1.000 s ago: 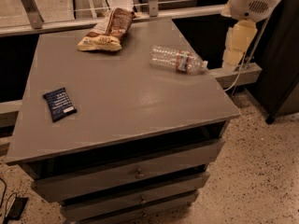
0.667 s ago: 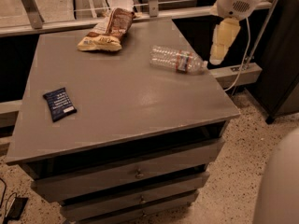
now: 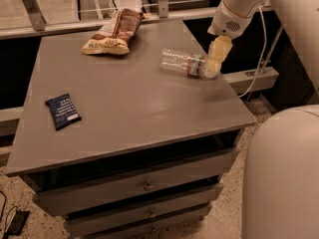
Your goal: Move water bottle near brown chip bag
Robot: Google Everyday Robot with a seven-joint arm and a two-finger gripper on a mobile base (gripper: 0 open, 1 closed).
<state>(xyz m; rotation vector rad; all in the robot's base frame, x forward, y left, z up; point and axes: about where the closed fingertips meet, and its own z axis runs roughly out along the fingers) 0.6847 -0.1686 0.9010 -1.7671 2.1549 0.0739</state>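
Observation:
The water bottle (image 3: 182,62) lies on its side at the right of the grey table top (image 3: 129,98), its label band toward the right end. The brown chip bag (image 3: 113,32) lies at the table's far edge, dark brown end away from me, tan end nearer. My gripper (image 3: 215,59) hangs from the white arm (image 3: 249,4) at the bottle's right end, over its cap, which it hides. The bottle and the bag lie well apart.
A small flat dark blue packet (image 3: 63,111) lies at the left of the table. Drawers (image 3: 144,185) are below the top. A rail (image 3: 60,11) runs behind the table. The robot's white body (image 3: 281,178) fills the lower right corner.
The arm has swung left and down, bringing the gripper from beyond the table's right edge to the bottle's cap end. The bottle, bag and packet have not moved.

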